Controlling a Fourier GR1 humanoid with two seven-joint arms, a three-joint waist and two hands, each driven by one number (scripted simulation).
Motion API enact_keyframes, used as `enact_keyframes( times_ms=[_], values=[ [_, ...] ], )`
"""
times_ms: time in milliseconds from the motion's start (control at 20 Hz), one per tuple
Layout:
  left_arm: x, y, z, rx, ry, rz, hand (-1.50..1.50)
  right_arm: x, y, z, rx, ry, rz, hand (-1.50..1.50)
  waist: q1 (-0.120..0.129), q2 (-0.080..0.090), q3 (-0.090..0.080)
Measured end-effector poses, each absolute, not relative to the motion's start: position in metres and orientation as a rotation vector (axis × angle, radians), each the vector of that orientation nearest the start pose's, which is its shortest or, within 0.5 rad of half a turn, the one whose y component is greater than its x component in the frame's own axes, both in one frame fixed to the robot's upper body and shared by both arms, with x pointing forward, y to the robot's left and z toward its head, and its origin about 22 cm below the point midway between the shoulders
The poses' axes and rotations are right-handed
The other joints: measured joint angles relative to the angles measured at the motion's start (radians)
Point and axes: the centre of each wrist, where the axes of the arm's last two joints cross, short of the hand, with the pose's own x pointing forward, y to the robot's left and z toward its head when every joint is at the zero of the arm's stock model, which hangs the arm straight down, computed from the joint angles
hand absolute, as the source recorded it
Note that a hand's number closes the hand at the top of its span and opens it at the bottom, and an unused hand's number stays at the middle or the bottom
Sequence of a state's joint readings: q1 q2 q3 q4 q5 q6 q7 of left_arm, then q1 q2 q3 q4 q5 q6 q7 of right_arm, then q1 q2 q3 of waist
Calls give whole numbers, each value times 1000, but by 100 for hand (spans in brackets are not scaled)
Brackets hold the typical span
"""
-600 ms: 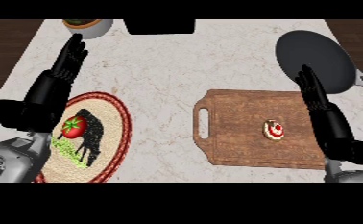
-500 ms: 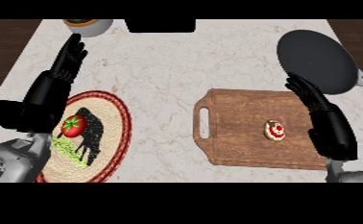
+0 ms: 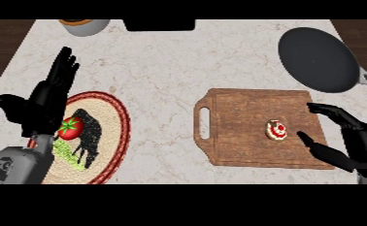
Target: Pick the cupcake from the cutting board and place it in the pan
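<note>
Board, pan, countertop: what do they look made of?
The brown rectangular cutting board looks like wood with a matte finish: visible grain streaks and a cut-out handle slot. The dark round pan looks like coated metal; it is uniform dark grey with no shine, so unsure. The pale countertop looks like marble or stone-look laminate: grey veining on off-white.

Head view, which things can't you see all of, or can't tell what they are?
- Bowl: cut off by the top edge, contents unclear.
- Black thing beside it: cut off at the top, cannot tell what it is.
- Pan: handle runs off the right edge.
- Right hand: palm cut off by the right edge.
- Plate: left part hidden by the open left hand.
- Cupcake: too small to make out its topping.
</note>
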State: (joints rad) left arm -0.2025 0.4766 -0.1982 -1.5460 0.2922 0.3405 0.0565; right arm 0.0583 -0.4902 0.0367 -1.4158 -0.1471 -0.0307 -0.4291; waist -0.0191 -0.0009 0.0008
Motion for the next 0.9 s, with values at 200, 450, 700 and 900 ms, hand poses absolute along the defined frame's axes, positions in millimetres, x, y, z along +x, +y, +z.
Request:
enact_keyframes(
  times_ms=[200,450,700,900],
  values=[
    [284,279,59,226,-1618,-38,0,192,-388,13,-473,-1813,351,-150,-10,-2,-1],
    [284,283,52,232,-1614,-27,0,172,-422,71,-555,-1742,546,-150,-10,-3,-3],
    [287,283,52,233,-1612,-33,0,175,-422,138,-609,-1596,759,-150,-7,-3,-5],
    [289,279,49,220,-1620,-40,0,183,-409,188,-641,-1535,808,-150,3,-2,-4]
  ],
)
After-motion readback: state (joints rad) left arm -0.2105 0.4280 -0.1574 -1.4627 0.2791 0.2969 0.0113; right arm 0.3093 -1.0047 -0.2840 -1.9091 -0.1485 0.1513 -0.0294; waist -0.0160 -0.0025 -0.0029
